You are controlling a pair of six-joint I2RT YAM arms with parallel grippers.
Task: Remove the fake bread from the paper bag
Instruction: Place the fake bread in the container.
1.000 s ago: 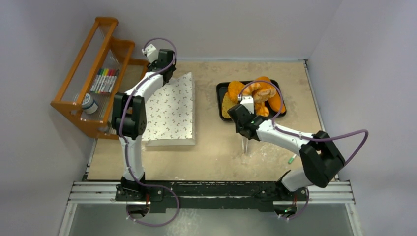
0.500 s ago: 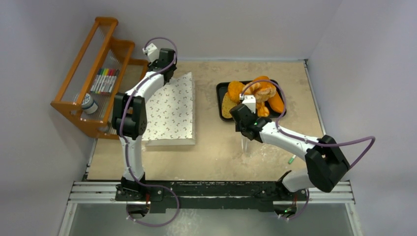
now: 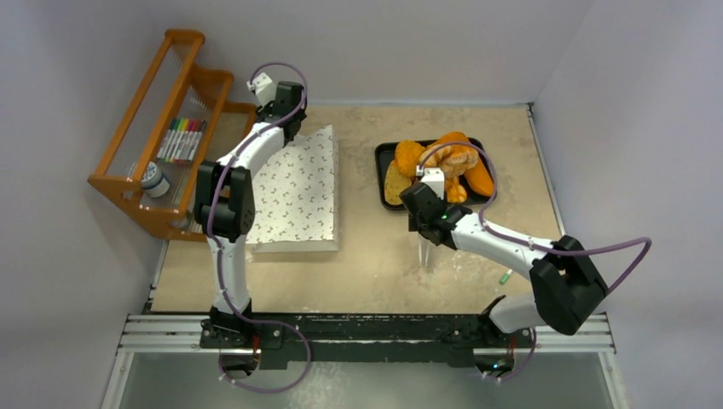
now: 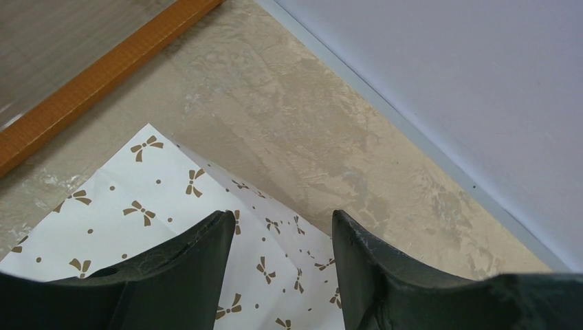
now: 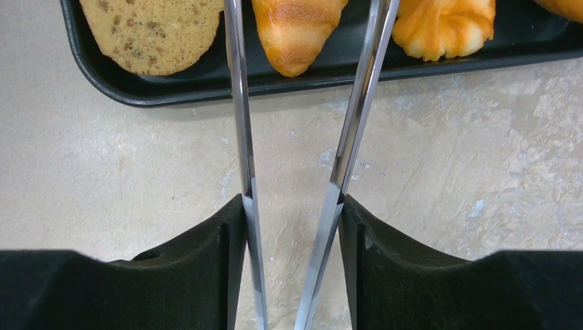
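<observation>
- Black right gripper (image 5: 292, 206): the jaws stand half closed and clamp a pair of metal tongs (image 5: 240, 124), one arm against each finger.
- Tongs: the two arms spread toward the black tray (image 5: 206, 86) and pass on either side of a ridged croissant (image 5: 295, 31). Their tips lie beyond the edge of the right wrist view, so contact with the croissant cannot be told.
- Fake bread (image 3: 443, 162): orange and golden pieces are piled in the tray. A speckled tan slice (image 5: 151, 31) lies at the near left corner, and a knotted roll (image 5: 443, 27) lies just right of the croissant.
- Left gripper (image 4: 282, 220): the jaws stand apart by a moderate gap with nothing clamped between them. They hang over the far corner of the paper bag (image 4: 137, 227); whether they touch it cannot be told.
- Paper bag: white, printed with small brown bows, it lies on the surface (image 5: 103, 172), left of the tray and apart from it.
- Wooden rack (image 3: 170, 111): it stands at the surface's left edge and holds coloured markers (image 3: 182, 139).
</observation>
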